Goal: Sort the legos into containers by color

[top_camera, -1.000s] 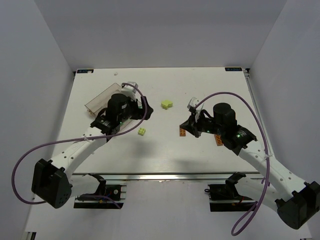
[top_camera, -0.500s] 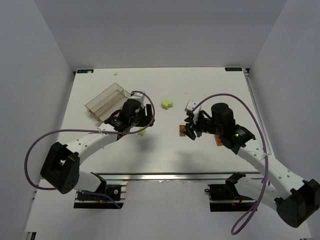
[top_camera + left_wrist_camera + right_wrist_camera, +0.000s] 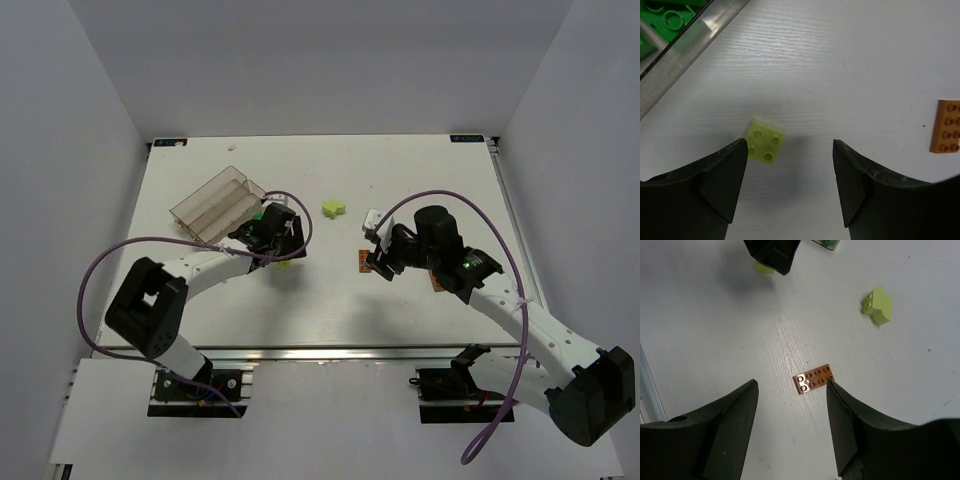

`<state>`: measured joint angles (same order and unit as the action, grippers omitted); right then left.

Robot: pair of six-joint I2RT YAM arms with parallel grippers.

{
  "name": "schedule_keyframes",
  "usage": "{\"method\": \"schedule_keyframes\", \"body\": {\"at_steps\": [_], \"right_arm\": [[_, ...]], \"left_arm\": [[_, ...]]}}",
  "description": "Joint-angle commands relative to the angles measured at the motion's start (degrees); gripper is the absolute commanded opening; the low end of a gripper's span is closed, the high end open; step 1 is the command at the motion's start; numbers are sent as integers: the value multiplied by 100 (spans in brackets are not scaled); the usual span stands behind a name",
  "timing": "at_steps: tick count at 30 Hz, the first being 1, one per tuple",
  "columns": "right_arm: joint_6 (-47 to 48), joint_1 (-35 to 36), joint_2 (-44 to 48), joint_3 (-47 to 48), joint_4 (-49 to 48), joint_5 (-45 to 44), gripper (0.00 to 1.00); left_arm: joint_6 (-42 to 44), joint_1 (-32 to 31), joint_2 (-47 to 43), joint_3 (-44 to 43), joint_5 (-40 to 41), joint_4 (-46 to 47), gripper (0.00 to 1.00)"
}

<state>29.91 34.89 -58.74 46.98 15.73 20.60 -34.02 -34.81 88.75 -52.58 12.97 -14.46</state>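
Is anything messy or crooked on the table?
Nothing looks broken or spilled. The tray sits crooked, at a slant to the table edge. Some bricks lie loose outside it: a small lime brick, a second lime brick and an orange brick.

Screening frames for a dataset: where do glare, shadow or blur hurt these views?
Left wrist: slightly blurred lime brick with a soft shadow to its right, a glare streak on the tray rim, a dark lower-right corner. Right wrist: a white glint on one end of the orange plate. Top external: even light, no glare, little fine detail.
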Motion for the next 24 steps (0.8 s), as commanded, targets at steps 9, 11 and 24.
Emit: {"method": "schedule_keyframes", "body": {"at_steps": [9, 11, 24], "right_arm": [[50, -35, 398, -93, -175, 14, 65], [41, -35, 433, -93, -158, 75, 65], [6, -27, 609, -31, -52, 339, 68]], "left_arm": [[150, -44, 661, -657, 1208, -936, 76], [360, -52, 635, -640, 1059, -822, 76], [994, -44, 951, -754, 206, -831, 74]]}}
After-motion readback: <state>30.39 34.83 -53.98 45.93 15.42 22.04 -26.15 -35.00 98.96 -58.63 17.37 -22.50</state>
